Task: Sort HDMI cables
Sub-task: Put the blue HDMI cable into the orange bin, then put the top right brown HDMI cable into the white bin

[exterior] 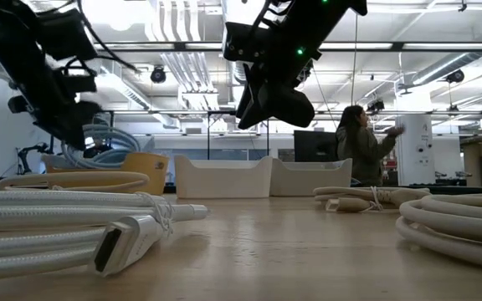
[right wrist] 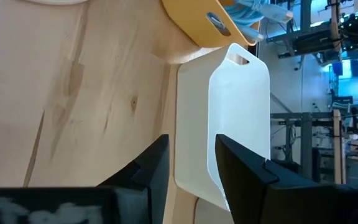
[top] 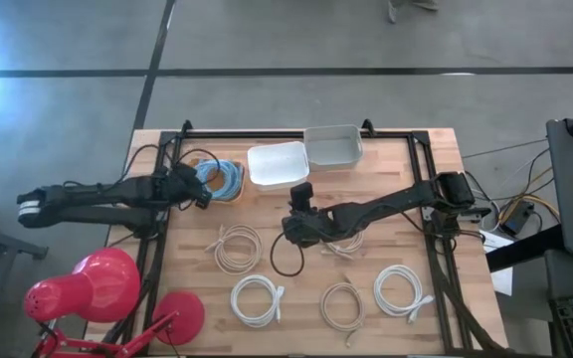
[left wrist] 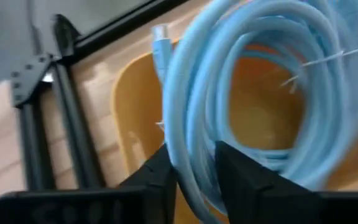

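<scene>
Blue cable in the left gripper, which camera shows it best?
The left wrist view: the blue cable fills it, pinched by the left gripper above the yellow bin. The high and low views show it small; the right wrist view shows only a bit.

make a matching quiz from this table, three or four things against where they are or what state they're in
Things:
1. blue coil
2. yellow bin
3. right gripper
4. white bin

Places or states:
a. empty, fingers apart above the table
b. under the blue coil
c. pinched in the left gripper
d. beside the yellow bin, at the far edge

Pairs: 1-c, 2-b, 3-a, 4-d
</scene>
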Controlling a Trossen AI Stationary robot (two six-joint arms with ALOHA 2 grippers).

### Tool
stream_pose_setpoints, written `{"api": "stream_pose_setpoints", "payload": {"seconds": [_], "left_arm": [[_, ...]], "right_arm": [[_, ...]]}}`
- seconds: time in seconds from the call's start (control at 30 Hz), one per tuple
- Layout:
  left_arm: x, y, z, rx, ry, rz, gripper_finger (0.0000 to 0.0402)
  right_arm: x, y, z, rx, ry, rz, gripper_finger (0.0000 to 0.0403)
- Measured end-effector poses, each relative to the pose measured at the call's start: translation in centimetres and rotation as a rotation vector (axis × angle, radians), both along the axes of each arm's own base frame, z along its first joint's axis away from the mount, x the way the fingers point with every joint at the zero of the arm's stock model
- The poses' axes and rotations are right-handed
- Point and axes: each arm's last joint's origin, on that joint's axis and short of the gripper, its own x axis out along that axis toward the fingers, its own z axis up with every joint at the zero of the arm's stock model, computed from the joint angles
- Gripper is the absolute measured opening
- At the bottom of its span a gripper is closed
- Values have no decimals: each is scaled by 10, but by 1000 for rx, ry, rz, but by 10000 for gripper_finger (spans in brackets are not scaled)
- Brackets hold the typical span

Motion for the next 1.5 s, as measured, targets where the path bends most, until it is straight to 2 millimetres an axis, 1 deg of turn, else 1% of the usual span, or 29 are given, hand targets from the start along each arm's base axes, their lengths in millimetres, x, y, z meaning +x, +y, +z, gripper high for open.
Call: {"api": "stream_pose_setpoints", "payload": {"seconds": [0.1,0.2,0.37,0.47,0.67,0.77,0.87,0.97,1.1,1.23,1.5], "left_arm": [[-1,1,-1,46,20,23,131],[1,2,2,79,-10,38,156],[4,3,5,86,-41,28,180],[6,3,11,100,-56,31,185],[10,6,36,207,-59,35,186],[12,7,50,233,-82,33,185],[14,6,61,225,-120,18,184],[16,5,67,187,-148,-28,184],[19,4,66,165,-155,-85,184],[21,4,60,165,-156,-100,184],[25,4,53,126,-197,-141,184]], "right_arm": [[0,0,0,-6,5,6,123],[0,-2,0,-4,4,3,123],[1,-5,0,-3,3,-5,123],[1,-8,0,-3,3,-11,123],[1,-9,0,6,0,-16,123],[1,-9,0,19,-13,-27,123],[2,-8,-1,80,-22,-19,123],[2,-6,-2,152,-14,20,123],[1,-6,-3,163,5,26,123],[-7,-8,-5,187,52,-31,123],[-43,-17,-6,220,273,-247,123]]}}
